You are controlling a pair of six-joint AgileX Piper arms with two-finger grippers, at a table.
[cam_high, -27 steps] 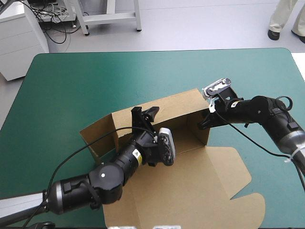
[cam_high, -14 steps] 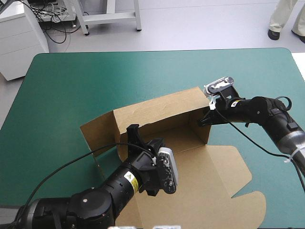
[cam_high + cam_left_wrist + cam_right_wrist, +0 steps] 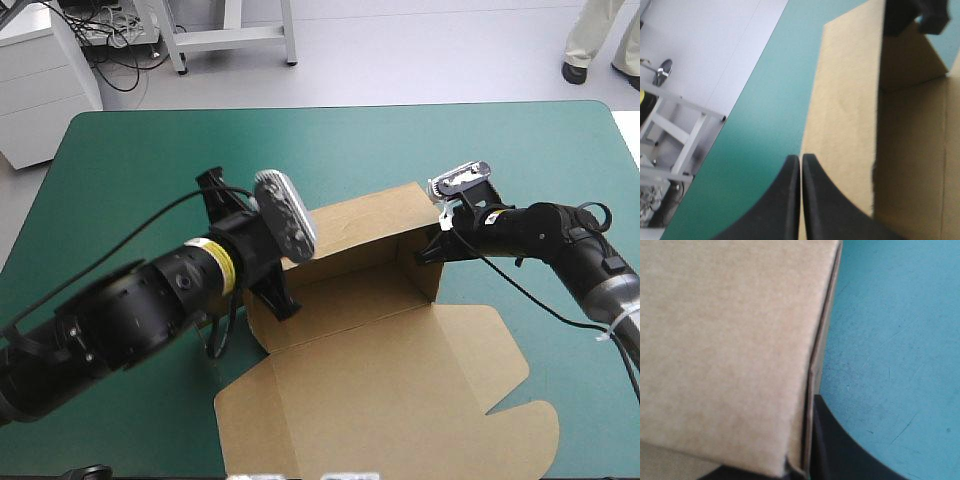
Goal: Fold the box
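Observation:
The brown box [image 3: 370, 300] stands half formed in the middle of the table, its back wall and right wall raised and its lid [image 3: 390, 400] flat toward the front edge. My right gripper [image 3: 431, 250] is shut on the top of the right wall at the back corner; the right wrist view shows the board [image 3: 725, 340] pinched at my right gripper [image 3: 805, 465]. My left gripper [image 3: 283, 300] is at the box's left end, shut, and the arm hides the left flap. In the left wrist view my left gripper [image 3: 801, 159] forms one pointed arch at the back wall's [image 3: 850, 100] end, with the right gripper [image 3: 920, 17] far ahead.
Bare teal-green cover [image 3: 140, 160] lies left of and behind the box. The lid's rounded tabs [image 3: 520, 440] reach close to the table's front edge. The left arm's bulk lies over the table's left front.
The left arm came out of the box's inside and swung back and to the left, to the box's left end, while its fingers went from open to shut. The right gripper kept its hold.

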